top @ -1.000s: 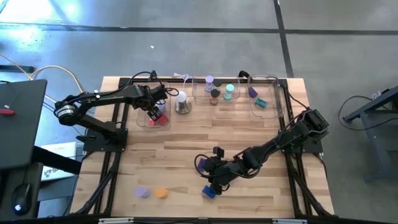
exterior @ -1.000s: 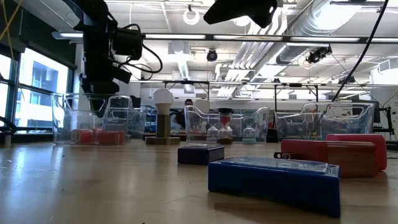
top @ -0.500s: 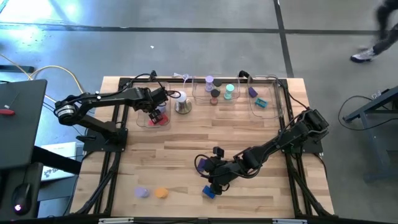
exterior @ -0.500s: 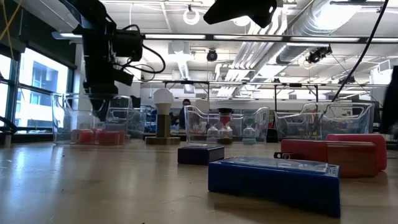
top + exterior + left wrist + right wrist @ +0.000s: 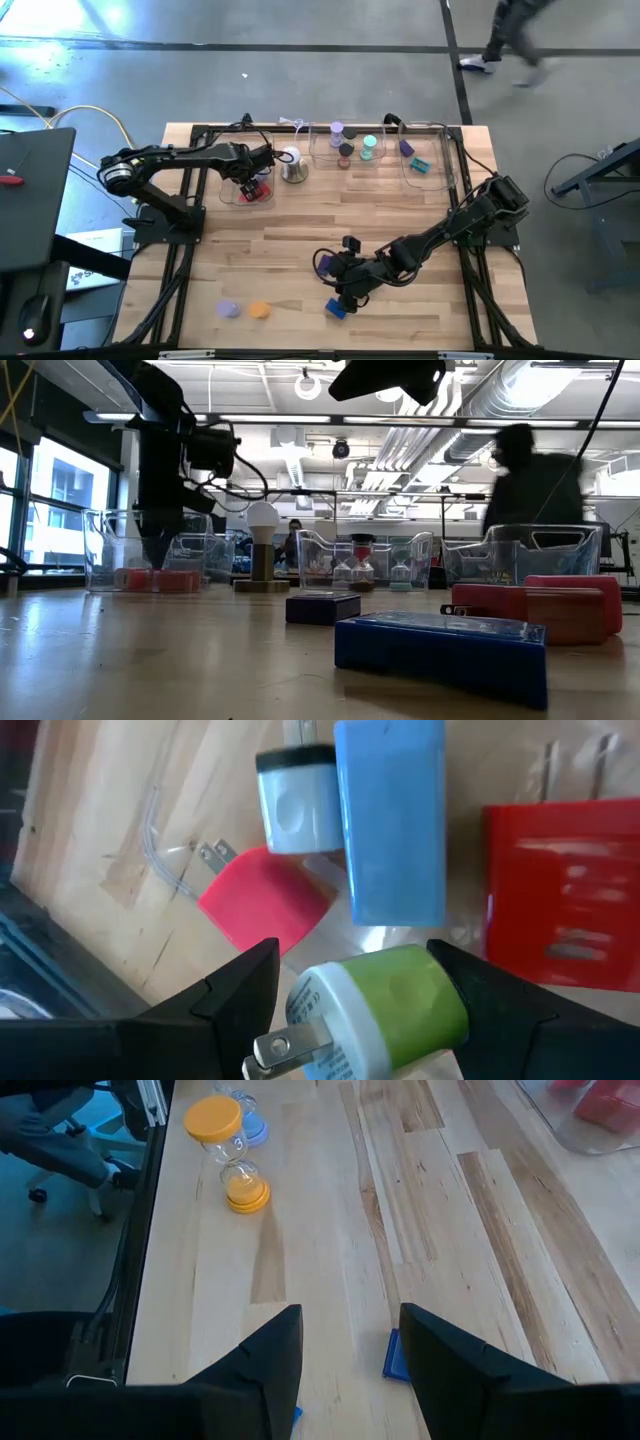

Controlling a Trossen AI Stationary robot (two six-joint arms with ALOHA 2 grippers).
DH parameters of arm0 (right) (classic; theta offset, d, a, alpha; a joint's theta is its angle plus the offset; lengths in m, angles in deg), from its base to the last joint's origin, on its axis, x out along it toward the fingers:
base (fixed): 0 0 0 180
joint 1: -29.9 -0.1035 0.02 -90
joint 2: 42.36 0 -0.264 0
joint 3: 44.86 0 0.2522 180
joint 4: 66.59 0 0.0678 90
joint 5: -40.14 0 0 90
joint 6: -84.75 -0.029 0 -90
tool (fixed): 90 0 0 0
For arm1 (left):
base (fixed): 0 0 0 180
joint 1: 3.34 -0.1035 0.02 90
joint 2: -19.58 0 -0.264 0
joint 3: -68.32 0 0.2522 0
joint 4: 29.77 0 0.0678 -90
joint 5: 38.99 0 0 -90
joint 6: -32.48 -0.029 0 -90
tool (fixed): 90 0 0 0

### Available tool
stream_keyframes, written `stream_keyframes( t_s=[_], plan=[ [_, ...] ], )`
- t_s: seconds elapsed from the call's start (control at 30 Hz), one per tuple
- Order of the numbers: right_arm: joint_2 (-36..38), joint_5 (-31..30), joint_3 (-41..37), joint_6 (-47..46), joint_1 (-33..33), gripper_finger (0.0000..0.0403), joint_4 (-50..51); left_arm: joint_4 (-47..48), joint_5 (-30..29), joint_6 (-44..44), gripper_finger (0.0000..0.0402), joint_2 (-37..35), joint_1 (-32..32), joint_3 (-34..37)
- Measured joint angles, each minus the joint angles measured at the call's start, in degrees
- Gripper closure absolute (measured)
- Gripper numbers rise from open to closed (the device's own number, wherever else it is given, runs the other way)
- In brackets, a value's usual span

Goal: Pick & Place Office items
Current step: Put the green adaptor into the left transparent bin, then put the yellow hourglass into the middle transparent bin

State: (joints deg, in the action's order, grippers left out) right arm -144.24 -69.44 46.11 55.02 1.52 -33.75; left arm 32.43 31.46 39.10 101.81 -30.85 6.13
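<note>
A wooden desk [image 5: 300, 230] carries clear trays along its far edge. The left gripper [image 5: 350, 1005], over the leftmost tray [image 5: 228, 195], is clamped on a green plug adapter [image 5: 385, 1005] above red, pink and blue adapters. The right gripper [image 5: 345, 1355] hangs empty, fingers apart, near an orange hourglass [image 5: 230, 1155].

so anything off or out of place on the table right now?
Mostly tidy. The orange-capped hourglass stands upright on the bare wooden table, beside a lilac one, away from the clear plastic trays. A blue block also sits loose by the right gripper. No spill or damage visible.
</note>
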Motion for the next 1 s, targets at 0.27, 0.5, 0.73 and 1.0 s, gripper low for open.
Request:
stream_keyframes(
  t_s=[0.27, 0.5, 0.73, 1.0],
  plan=[
    [0.0, 0.0, 0.0, -0.01, 0.0, 0.0247, 0.32, -0.45, -1.78, 0.76, 0.0109, 2.04, 0.0, 0.0],
    [0.0, -0.01, 0.0, 0.0, 0.0, 0.0247, 0.37, -0.52, -1.82, -0.06, 0.0054, 2.04, 0.28, 0.0],
    [0.0, -1.06, 0.0, 0.21, 0.0, 0.0247, 0.35, 3.54, -1.84, 0.69, 0.0051, 1.83, 0.5, -3.51],
    [0.0, -1.51, 0.0, 1.15, 0.02, 0.0247, 1.16, 15.58, -1.57, 4.77, 0.0051, 1.29, 2.41, -11.1]
  ],
)
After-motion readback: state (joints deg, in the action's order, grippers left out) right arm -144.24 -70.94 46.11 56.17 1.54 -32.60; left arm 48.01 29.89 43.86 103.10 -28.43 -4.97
